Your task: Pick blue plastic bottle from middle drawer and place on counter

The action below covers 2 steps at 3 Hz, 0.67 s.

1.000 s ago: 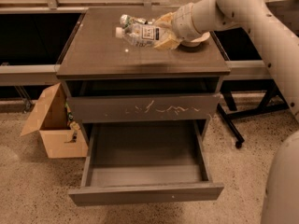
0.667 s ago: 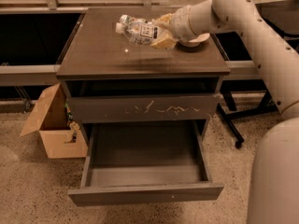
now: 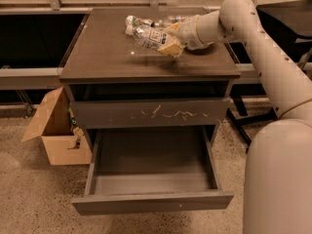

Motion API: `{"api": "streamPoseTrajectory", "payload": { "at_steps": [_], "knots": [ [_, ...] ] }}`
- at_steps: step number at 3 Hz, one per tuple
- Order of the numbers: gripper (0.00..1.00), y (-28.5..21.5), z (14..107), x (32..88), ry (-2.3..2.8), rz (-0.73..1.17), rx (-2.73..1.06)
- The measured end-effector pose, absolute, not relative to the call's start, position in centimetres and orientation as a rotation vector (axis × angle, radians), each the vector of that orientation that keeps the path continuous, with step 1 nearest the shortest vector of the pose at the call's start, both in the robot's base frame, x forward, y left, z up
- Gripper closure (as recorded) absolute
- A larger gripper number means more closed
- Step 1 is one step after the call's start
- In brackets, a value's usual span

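My gripper (image 3: 168, 39) reaches in from the right over the counter (image 3: 107, 57) and is opening around the blue plastic bottle (image 3: 146, 35). The bottle lies on its side in the tan fingers (image 3: 170, 47), white cap pointing left, a little above the counter's back middle. The middle drawer (image 3: 151, 201) is pulled out below, and its inside shows nothing in it.
A crushed green-and-white can (image 3: 137, 21) and another clear bottle (image 3: 173, 19) lie on the counter just behind the blue bottle. The drawer front with pale scratches (image 3: 165, 114) is closed. An open cardboard box (image 3: 57, 130) stands on the floor at the left. A dark table (image 3: 287, 11) is at the right.
The gripper and the bottle have sunk slightly toward the counter. The grip on the bottle is opening and the drawer stays open.
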<state>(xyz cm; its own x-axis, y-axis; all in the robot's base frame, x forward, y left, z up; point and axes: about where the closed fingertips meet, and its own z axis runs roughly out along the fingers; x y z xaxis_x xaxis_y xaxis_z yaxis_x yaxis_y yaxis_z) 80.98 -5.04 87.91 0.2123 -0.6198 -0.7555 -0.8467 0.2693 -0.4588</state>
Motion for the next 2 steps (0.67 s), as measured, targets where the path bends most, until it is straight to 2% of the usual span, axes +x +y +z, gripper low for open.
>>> {"api": "streamPoseTrajectory", "payload": {
  "at_steps": [1,2],
  "knots": [
    [0.34,-5.79,87.21,81.65,1.521,0.295,-1.389],
    [0.05,-6.53,87.01,82.13,1.539,0.306,-1.361]
  ]
}}
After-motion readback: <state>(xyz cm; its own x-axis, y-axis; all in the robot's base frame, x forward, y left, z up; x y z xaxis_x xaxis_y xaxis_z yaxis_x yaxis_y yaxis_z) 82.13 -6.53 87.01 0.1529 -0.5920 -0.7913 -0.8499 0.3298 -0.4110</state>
